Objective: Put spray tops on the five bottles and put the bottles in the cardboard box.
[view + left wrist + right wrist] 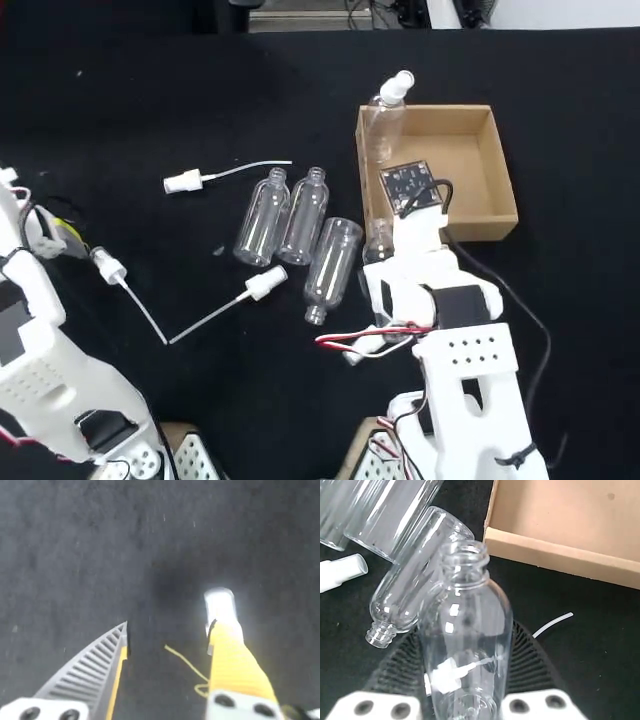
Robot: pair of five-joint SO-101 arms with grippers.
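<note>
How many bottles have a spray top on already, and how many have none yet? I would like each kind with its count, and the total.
Bottles with a spray top: 1
Bottles without a spray top: 4
Total: 5

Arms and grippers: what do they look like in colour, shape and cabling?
Both arms are white plastic: left arm, right arm. The left gripper has one grey ribbed finger and one yellow; the right gripper has black ribbed fingers. Red and white wires and a black cable run by the right arm.
</note>
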